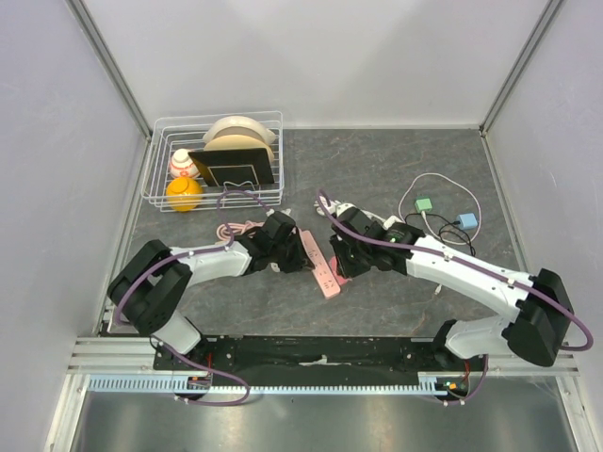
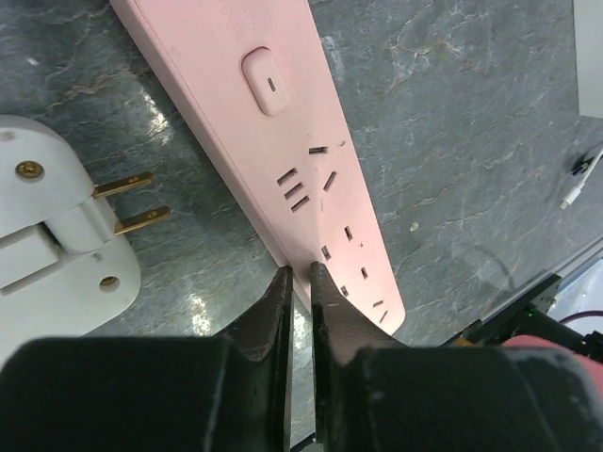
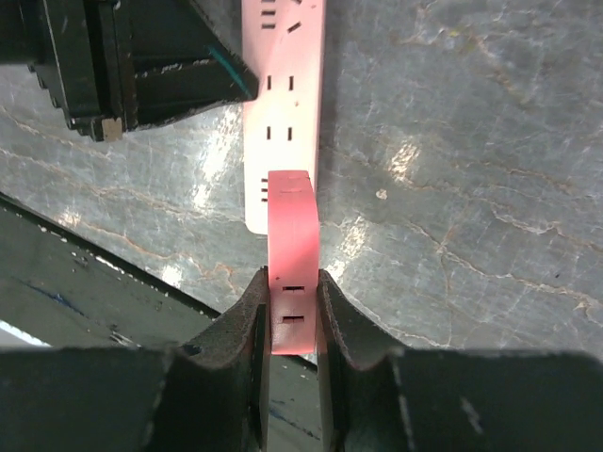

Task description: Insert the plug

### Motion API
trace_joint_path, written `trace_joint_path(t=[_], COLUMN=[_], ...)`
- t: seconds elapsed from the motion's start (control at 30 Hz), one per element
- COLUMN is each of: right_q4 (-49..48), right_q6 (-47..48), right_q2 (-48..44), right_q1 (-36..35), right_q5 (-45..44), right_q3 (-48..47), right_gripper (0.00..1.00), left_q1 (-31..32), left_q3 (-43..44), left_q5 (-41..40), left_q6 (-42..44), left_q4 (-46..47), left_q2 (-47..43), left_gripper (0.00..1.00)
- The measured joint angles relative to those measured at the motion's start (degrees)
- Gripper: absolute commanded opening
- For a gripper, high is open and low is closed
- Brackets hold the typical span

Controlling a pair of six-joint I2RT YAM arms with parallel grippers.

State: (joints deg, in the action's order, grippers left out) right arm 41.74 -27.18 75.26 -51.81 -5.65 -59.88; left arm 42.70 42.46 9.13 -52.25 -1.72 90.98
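The pink power strip (image 1: 322, 268) (image 2: 283, 122) (image 3: 283, 94) lies flat on the grey table between my two arms. A white plug (image 2: 57, 235) with two brass prongs lies beside it in the left wrist view, prongs pointing at the strip's side. My left gripper (image 2: 300, 273) (image 1: 292, 247) is shut with nothing between its fingers, and its tips rest at the strip's long edge. My right gripper (image 3: 290, 275) (image 1: 341, 259) is shut on a pink-red block (image 3: 290, 235) with two slots in its face, at the strip's near end.
A white wire basket (image 1: 155, 184) with bowls, a ball and a yellow fruit stands at the back left. A coiled pink cord (image 1: 240, 228) lies by the left arm. A white cable with a green adapter (image 1: 426, 203) and a blue adapter (image 1: 467, 222) lies at the right.
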Motion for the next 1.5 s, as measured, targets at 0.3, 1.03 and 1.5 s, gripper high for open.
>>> trace_joint_path(t=[0.3, 1.03, 1.5], right_q4=[3.23, 3.58, 2.29], right_q6=[-0.22, -1.51, -1.55], right_q2=[5.38, 9.49, 10.23], right_q1=[-2.95, -5.51, -5.51], right_q5=[1.57, -6.49, -7.10], right_q3=[-2.64, -4.13, -2.71], right_gripper=[0.00, 0.00, 0.00], left_q1=[0.00, 0.02, 0.09], left_q3=[-1.62, -2.47, -2.47], left_q5=[1.53, 3.50, 3.72], left_q6=[-2.10, -3.58, -3.78], left_q4=[5.60, 11.06, 11.72], left_q2=[1.03, 2.40, 2.54], left_gripper=[0.14, 0.14, 0.14])
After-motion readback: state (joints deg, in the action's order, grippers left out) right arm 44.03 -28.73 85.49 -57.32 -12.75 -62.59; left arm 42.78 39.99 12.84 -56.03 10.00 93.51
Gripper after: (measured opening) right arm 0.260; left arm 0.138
